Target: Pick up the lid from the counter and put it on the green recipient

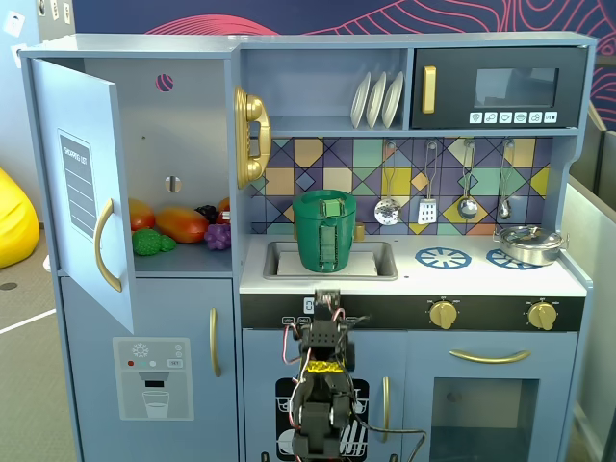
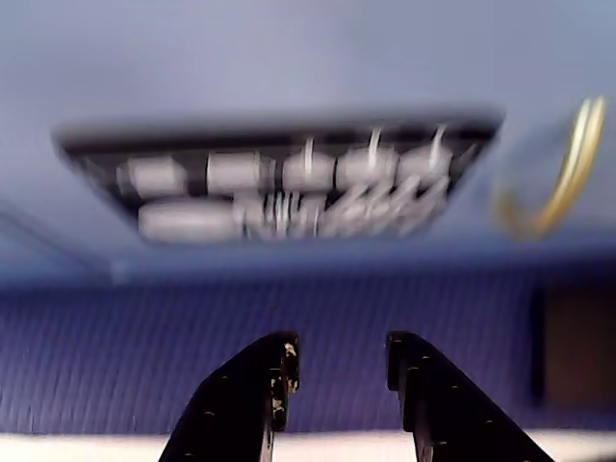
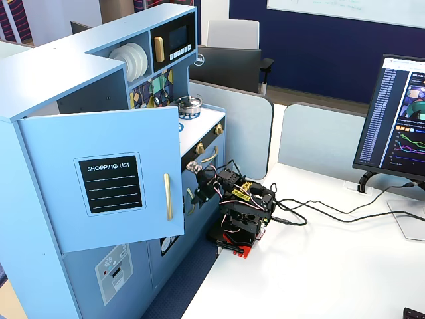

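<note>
In a fixed view the green recipient [image 1: 324, 241] stands upright in the sink of the toy kitchen. The lid [image 1: 333, 205] seems to rest in its top, its small square handle showing inside the rim. My arm [image 1: 323, 385] is folded low in front of the lower cabinet, its top just below the counter's edge, and it shows as well from the side [image 3: 240, 203]. In the wrist view my gripper [image 2: 340, 348] is open, with nothing between its dark fingers [image 2: 279, 371]. It faces the blurred cabinet front.
The fridge door [image 1: 82, 192] hangs open at the left, with toy food [image 1: 178, 226] on the shelf. A silver pot [image 1: 529, 243] sits on the right burner, beside a blue burner ring [image 1: 443, 257]. Cables [image 3: 319, 212] and a monitor [image 3: 402, 119] lie on the desk.
</note>
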Available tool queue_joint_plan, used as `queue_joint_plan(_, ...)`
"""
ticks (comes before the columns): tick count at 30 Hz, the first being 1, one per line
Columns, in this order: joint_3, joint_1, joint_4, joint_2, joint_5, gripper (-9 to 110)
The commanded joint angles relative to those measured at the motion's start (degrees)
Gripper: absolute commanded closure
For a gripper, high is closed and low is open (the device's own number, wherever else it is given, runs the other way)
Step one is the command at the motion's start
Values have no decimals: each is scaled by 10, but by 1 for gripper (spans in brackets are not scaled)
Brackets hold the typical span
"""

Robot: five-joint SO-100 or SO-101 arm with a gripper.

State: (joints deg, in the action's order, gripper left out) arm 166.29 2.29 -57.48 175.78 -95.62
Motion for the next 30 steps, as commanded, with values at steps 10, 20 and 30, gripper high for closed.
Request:
queue_joint_plan(10, 54, -20, -259, 62, 42, 101)
queue_joint_plan(20, 54, -6, -303, 63, 91, 99)
queue_joint_plan(30, 54, -6, -303, 63, 91, 99)
